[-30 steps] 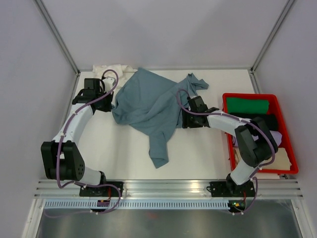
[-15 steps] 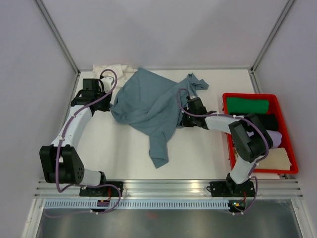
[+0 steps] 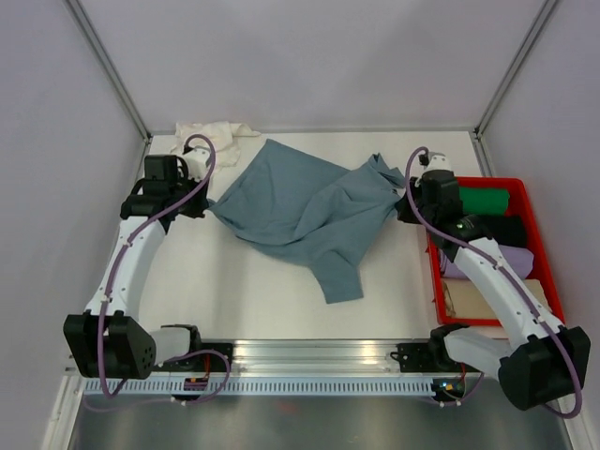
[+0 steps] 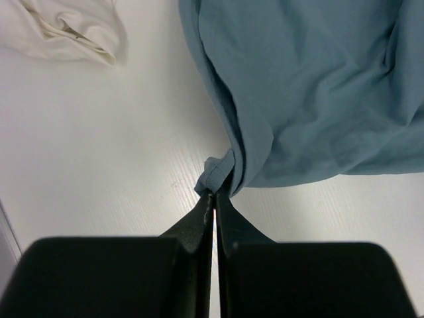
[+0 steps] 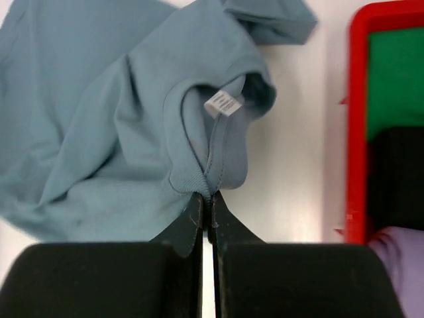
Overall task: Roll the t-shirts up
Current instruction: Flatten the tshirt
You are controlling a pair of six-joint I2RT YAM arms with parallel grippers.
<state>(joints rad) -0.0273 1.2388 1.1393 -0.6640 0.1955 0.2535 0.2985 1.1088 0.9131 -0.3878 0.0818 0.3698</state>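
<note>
The slate-blue t-shirt [image 3: 300, 202] lies spread across the far half of the worktop [image 3: 216, 281], drawn out between the two arms. One flap trails toward the near edge and a sleeve is crumpled toward the far right corner.

The left pincer [image 4: 213, 193] is clamped on a small fold at the shirt's left end, close to the worktop's left edge. In the wrist view its fingers meet with only a sliver between them, and a nub of blue cloth pokes out just above the tips. The right pincer [image 5: 207, 195] is pinched tight in the same way on the collar band at the shirt's right end, just beside the red bin [image 3: 497, 180].

Inside the open neckline hangs a small white neck label [image 5: 223, 104] with a few lines of grey print, too blurred to read.

The cream-white t-shirt [image 3: 214, 131] sits bunched up in the far left corner, near the blue shirt's far corner.

The red bin stands along the right edge and holds folded cloths. From the far end to the near end these are a green cloth [image 3: 485, 201], a black cloth [image 3: 511, 230], a lilac cloth [image 3: 525, 258] and a beige cloth [image 3: 525, 298].
</note>
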